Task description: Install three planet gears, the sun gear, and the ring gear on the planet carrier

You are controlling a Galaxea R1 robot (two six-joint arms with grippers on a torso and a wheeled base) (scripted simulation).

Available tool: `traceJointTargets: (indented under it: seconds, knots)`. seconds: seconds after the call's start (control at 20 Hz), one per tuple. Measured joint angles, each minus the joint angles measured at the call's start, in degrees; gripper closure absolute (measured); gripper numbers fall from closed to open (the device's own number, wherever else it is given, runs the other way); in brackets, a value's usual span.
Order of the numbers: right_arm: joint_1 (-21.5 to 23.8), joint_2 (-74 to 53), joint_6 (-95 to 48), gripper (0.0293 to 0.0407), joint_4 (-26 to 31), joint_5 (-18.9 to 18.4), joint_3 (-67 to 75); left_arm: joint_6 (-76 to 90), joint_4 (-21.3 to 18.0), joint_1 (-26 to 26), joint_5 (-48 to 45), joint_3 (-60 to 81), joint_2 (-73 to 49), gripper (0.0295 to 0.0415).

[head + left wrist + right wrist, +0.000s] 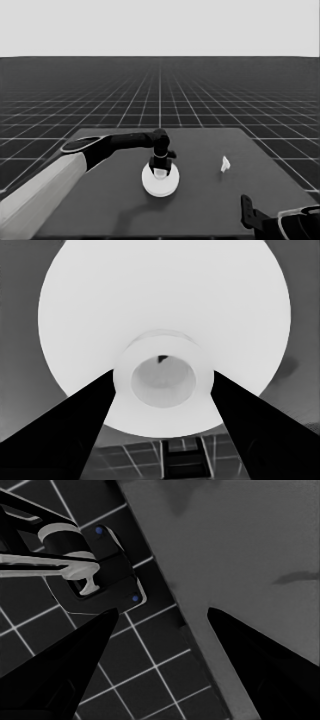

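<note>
There are no words, numbers, labels or signs to read anywhere in these pictures.
</note>
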Motion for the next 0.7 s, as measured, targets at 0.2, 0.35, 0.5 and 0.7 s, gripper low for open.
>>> traceJointTargets:
  seconds: [0.2,0.35,0.5,0.7]
  knots:
    - [0.0,0.0,0.0,0.0315,0.0,0.0,0.0,2.0,0.0,0.0,0.0,0.0,0.0,0.0362]
    - [0.0,0.0,0.0,0.0315,0.0,0.0,0.0,3.5,0.0,0.1,0.0,0.0,0.0,0.0362]
    - [0.0,0.0,0.0,0.0315,0.0,0.0,0.0,5.0,-0.1,0.1,-0.1,0.0,0.1,0.0362]
    - [0.0,0.0,0.0,0.0315,0.0,0.0,0.0,7.0,-0.1,0.4,0.0,0.0,0.0,0.0362]
